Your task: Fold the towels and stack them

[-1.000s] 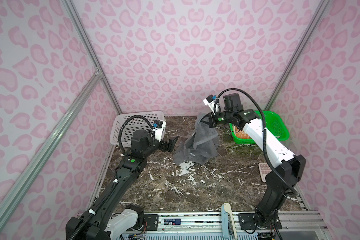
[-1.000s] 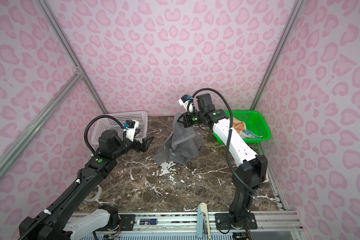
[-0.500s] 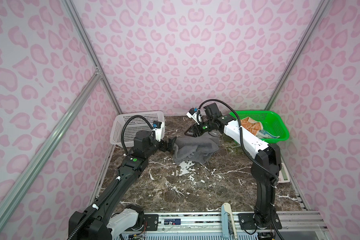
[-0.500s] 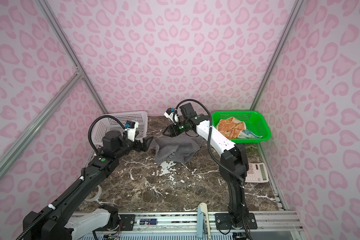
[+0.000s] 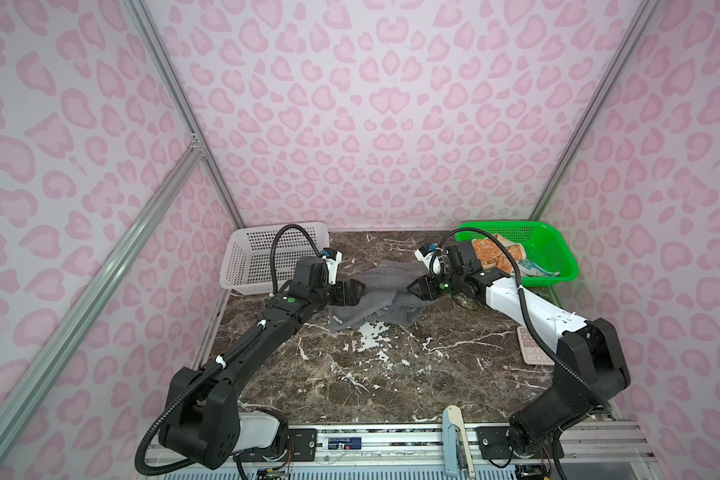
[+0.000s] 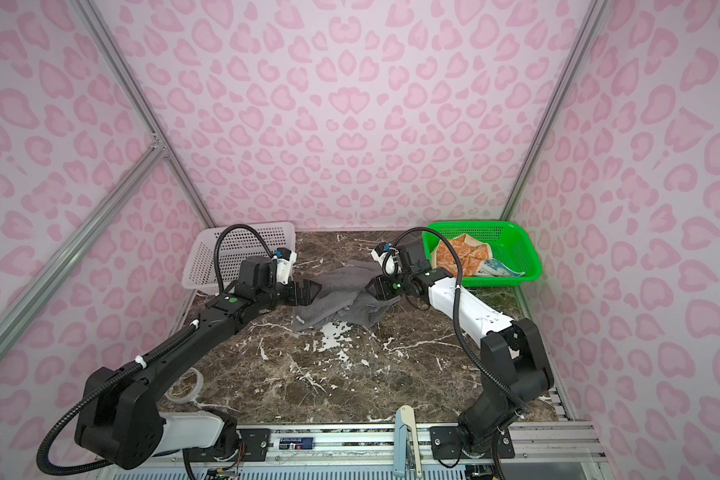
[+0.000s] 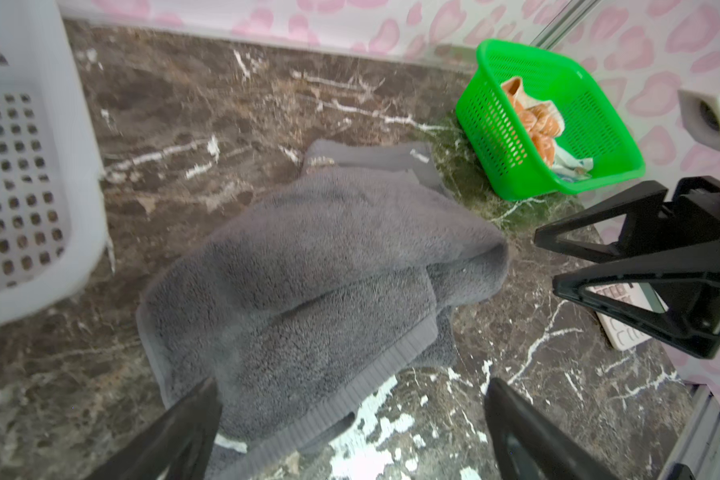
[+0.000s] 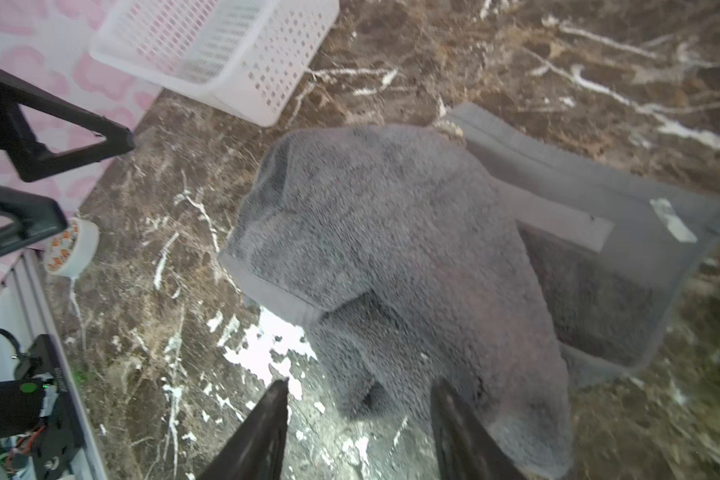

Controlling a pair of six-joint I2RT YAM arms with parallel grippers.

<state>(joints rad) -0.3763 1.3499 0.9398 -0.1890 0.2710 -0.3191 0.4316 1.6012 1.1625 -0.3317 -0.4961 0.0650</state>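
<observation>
On the dark marble table (image 5: pixel 391 382), between the white basket (image 5: pixel 250 257) and the green basket (image 5: pixel 551 281), the dark grey towel (image 5: pixel 375 299) lies in a rumpled, partly doubled-over heap, far from folded. Both top views show it at the back middle of the work surface (image 6: pixel 341 301), with the two arms reaching in from either side. The left gripper (image 5: pixel 361 289) hovers at the heap's left edge with its jaws spread wide and nothing between them; in the left wrist view its black fingers (image 7: pixel 196 419) frame the towel's ribbed hem (image 7: pixel 321 270). The right gripper (image 5: pixel 411 286) sits at the towel's right edge, jaws parted and released, holding no cloth. From the left wrist camera it shows just beside the fold, clear of it (image 7: pixel 546 264), and the right wrist view looks down on the fluffy pile (image 8: pixel 391 249). The orange towel (image 5: pixel 489 253) and the blue towel (image 5: pixel 537 269) lie crumpled together inside the green basket. A pink calculator (image 5: pixel 531 345) rests near the right arm, and a tape roll (image 6: pixel 184 386) lies by the left arm's base.
</observation>
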